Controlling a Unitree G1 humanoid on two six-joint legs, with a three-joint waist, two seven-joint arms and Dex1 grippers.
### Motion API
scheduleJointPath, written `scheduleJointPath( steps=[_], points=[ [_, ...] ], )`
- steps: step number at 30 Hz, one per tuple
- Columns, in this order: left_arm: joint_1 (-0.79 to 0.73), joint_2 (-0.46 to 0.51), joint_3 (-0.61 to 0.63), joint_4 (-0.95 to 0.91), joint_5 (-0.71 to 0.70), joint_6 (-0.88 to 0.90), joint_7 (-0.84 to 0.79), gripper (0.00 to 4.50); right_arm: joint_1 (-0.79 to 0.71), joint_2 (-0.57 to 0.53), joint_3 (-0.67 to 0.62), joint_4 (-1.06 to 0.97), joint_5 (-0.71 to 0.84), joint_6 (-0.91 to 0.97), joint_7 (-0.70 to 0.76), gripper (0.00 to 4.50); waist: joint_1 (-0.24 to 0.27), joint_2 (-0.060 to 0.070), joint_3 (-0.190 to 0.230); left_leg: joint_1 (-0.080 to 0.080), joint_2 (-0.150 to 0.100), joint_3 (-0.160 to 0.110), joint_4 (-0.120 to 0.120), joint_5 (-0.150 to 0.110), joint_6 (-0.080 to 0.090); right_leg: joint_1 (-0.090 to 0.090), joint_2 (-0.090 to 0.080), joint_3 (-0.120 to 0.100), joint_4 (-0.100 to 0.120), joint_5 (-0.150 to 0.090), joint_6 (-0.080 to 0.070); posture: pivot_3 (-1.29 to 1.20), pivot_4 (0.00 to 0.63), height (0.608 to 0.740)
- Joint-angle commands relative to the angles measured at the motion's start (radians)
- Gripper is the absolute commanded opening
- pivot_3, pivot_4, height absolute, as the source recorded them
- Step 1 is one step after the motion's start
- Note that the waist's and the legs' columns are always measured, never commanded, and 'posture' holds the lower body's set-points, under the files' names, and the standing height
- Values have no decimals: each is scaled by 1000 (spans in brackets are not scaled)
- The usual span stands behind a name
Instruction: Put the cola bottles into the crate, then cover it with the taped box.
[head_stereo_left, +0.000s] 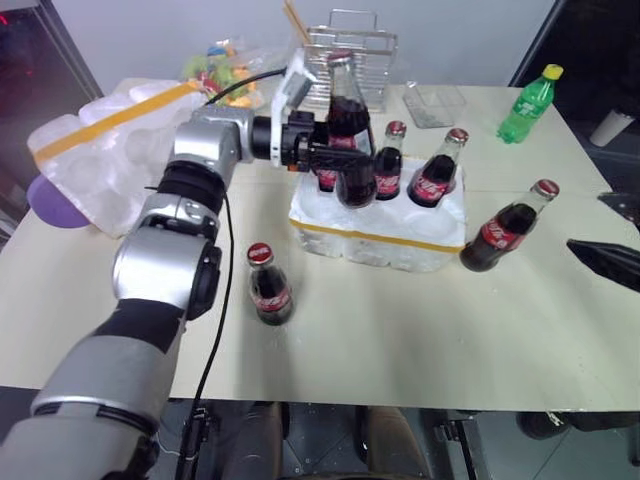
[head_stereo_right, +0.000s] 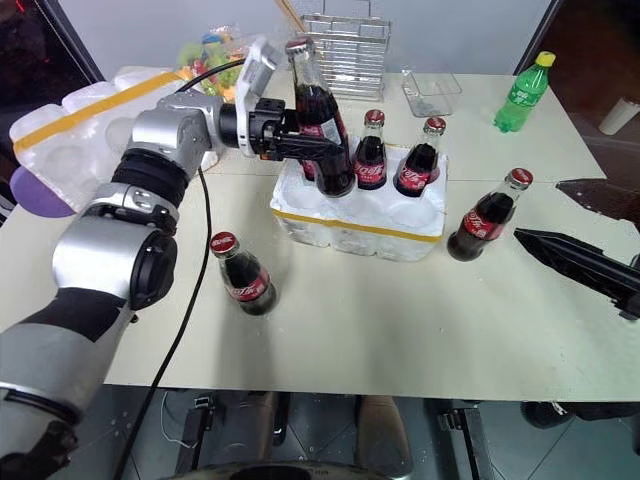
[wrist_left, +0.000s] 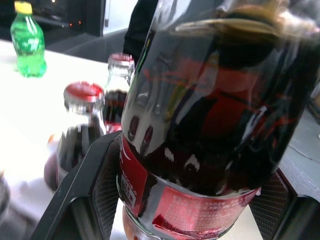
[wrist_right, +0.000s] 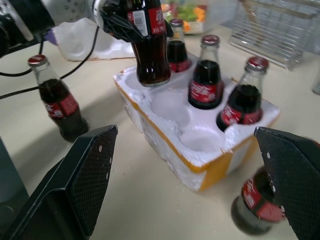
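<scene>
A bottle (head_stereo_right: 318, 125) was held upright in the left gripper (head_stereo_right: 325, 150) above the crate (head_stereo_right: 355, 222) for lowering into a well, while the right gripper (wrist_right: 190, 175) was spread wide, empty.

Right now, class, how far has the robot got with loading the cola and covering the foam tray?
Done: three red-capped glass cola bottles stand in the low white styrofoam crate. In hand: the left gripper holds a fourth bottle over the crate. Left: two bottles on the table, then the tape-banded white foam box as cover.
</scene>
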Motion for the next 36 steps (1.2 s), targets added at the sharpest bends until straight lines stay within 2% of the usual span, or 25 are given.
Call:
scheduleJointPath(
  steps=[1, 13, 19, 24, 26, 28, 36],
  points=[
    [-69, -18, 46, 6, -13, -57, -8, 2790, 22, 5, -76, -22, 44, -5, -29, 4500, -1, 0, 0, 0, 0, 0, 0, 0, 0, 0, 0, 0, 0, 0, 0, 0, 150, 739],
    [-16, -96, 37, 66, 57, -180, 62, 2790, 51, -1, -76, -7, 93, -47, -105, 4500, -3, 0, 0, 0, 0, 0, 0, 0, 0, 0, 0, 0, 0, 0, 0, 0, 150, 739],
    [47, -105, -8, 70, 136, -260, 68, 2790, 60, 2, -60, 1, 92, -73, -119, 4500, -3, 0, 0, 0, 0, 0, 0, 0, 0, 0, 0, 0, 0, 0, 0, 0, 150, 739],
    [58, -94, -19, 72, 159, -247, 33, 2790, 58, 1, -30, 12, 71, -102, -129, 4500, -9, 0, 0, 1, 0, 0, 0, 0, 0, 0, 0, 0, 0, 0, 0, 0, 150, 739],
    [57, -89, -19, 71, 165, -244, 27, 3849, 52, -3, -18, 21, 71, -112, -135, 4500, -9, 0, 0, 2, 0, 0, -1, 0, 0, 0, 0, 0, 0, 0, 0, 0, 150, 739],
    [58, -80, -17, 68, 171, -251, 30, 4442, 49, -3, -2, 24, 68, -124, -139, 4500, -7, 0, 0, 2, 0, 0, -1, 0, 0, 0, 0, 0, 1, 0, 0, 0, 150, 739],
    [29, -8, 27, 34, 124, -160, -17, 4442, 37, -7, 62, 39, 53, -165, -134, 4500, -2, 0, 0, 2, 0, 0, 1, 0, 0, 2, 0, 0, 0, 0, 0, 0, 150, 739]
  ],
)
